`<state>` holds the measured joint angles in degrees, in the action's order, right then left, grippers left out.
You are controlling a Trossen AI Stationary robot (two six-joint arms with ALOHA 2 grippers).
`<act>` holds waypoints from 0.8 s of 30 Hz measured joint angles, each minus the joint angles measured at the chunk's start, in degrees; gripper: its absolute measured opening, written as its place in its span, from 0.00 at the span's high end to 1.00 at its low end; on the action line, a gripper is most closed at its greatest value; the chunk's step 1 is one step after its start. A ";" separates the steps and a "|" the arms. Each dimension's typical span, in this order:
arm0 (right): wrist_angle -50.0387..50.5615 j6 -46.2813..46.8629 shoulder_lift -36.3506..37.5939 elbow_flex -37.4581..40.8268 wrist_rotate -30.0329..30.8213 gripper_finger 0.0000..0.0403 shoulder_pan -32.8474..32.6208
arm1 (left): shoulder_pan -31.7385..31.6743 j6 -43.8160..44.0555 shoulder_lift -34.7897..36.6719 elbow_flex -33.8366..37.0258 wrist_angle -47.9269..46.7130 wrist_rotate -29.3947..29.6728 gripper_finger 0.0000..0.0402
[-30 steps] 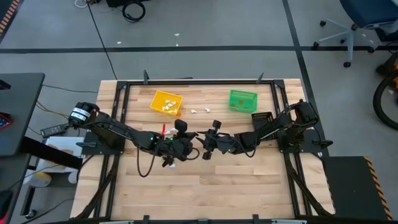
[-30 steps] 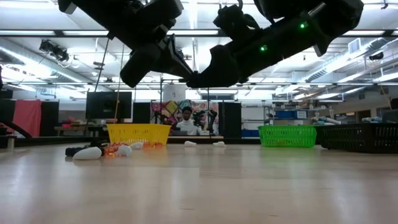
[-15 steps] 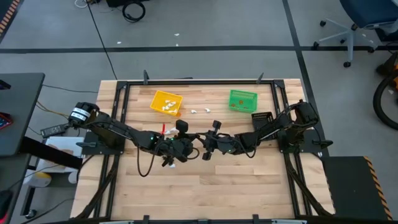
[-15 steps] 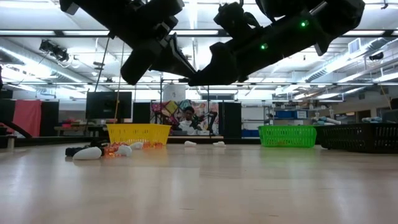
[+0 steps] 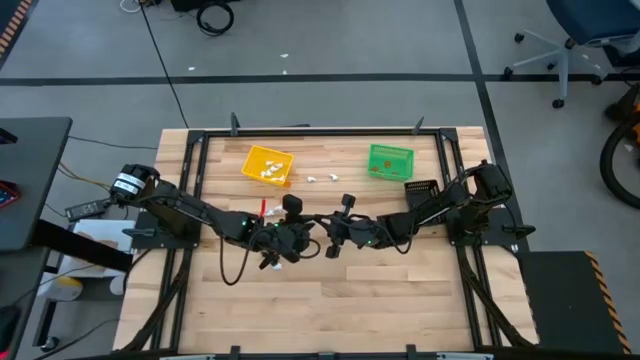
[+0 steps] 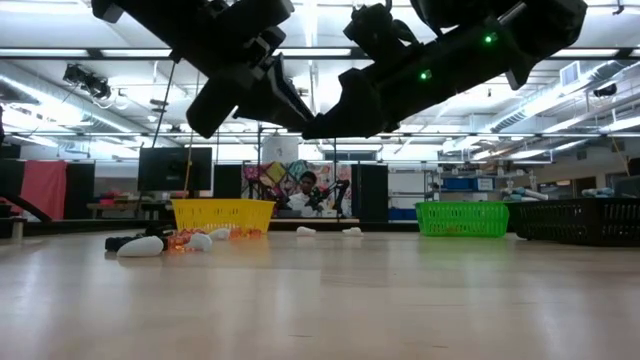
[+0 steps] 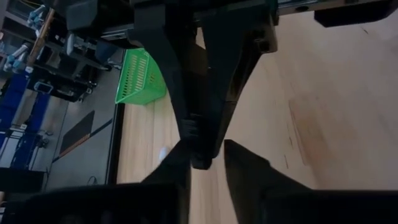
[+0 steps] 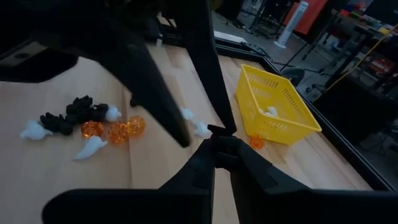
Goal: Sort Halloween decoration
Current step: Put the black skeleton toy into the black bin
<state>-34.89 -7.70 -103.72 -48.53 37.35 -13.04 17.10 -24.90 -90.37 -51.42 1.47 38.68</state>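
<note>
**Dark fingertips meeting above the pale wood**

Black fingers of my right end effector [image 8: 219, 144] are pinched together; whether they hold anything, I cannot tell. My left end effector [image 7: 205, 163], slightly parted, meets it tip to tip above the worktop [image 5: 380, 290]. The Halloween decoration [image 8: 87, 127] lies scattered near the yellow bin [image 8: 277, 106], some inside it.

The table [image 5: 400, 290] is pale wood in planks, smooth with a soft sheen; the yellow bin [image 8: 273, 106] and green bin [image 7: 142, 78] look like perforated plastic; the orange trinkets [image 8: 118, 130] are faceted and translucent; the white trinkets [image 8: 91, 147] matt; the fingers [image 8: 186, 180] matt black.
</note>
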 joint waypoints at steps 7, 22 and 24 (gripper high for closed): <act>8.82 1.28 1.32 0.00 3.37 0.90 -0.31 | 1.71 4.19 0.00 0.00 -3.32 4.02 0.72; 85.02 50.23 15.20 -10.86 0.55 0.90 3.14 | 2.73 16.39 0.00 0.00 -13.90 5.39 0.72; 93.19 55.19 15.33 -11.54 -1.85 0.90 4.26 | 2.60 16.60 0.00 0.00 -14.05 5.42 0.72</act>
<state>58.30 47.48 -88.39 -60.07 35.51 -8.78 19.70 -8.30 -90.37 -51.42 -12.58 44.10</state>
